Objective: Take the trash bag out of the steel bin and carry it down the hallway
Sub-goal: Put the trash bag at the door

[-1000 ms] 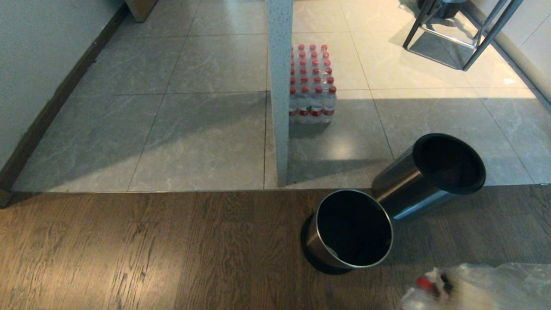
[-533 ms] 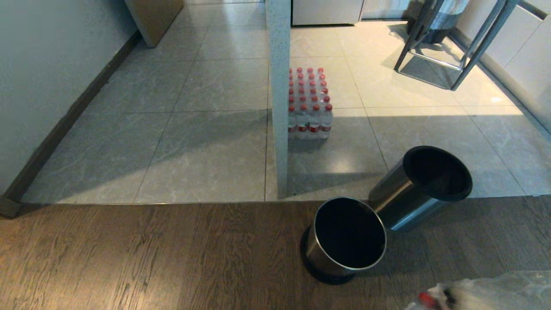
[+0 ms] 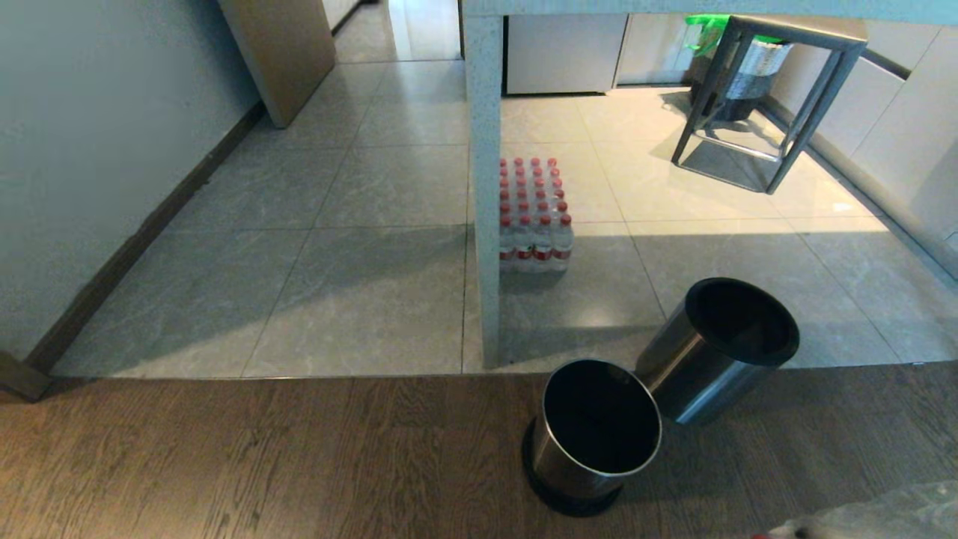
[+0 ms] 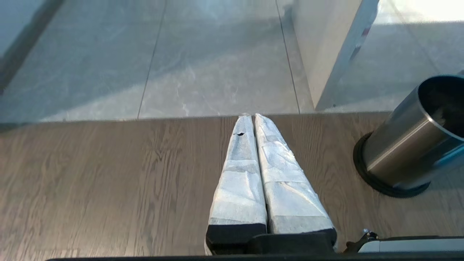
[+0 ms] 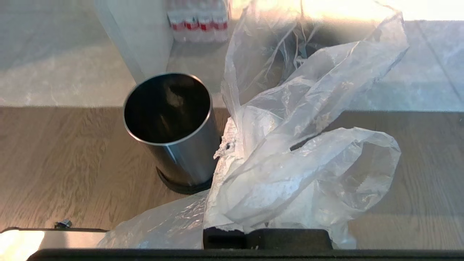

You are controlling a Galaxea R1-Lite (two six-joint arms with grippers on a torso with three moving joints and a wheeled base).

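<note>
The trash bag, thin, clear and crinkled, is draped over my right gripper, which is shut on it; the plastic hides most of the fingers. Only a corner of the trash bag shows in the head view, at the bottom right. The steel bin stands empty on the wood floor with a black ring round its foot. The steel bin is just beside the bag. My left gripper is shut and empty above the wood floor. The hallway with grey tiles runs ahead on the left.
A second steel cylinder with a black rim leans behind the bin. A pale pillar splits the tiled area, with a pack of red-capped bottles beside it. A metal stool frame stands far right, a dark baseboard along the left wall.
The head view has tilted upward, so the whole scene has slid down the picture and more of the far room shows. The bag now shows only at the bottom corner.
</note>
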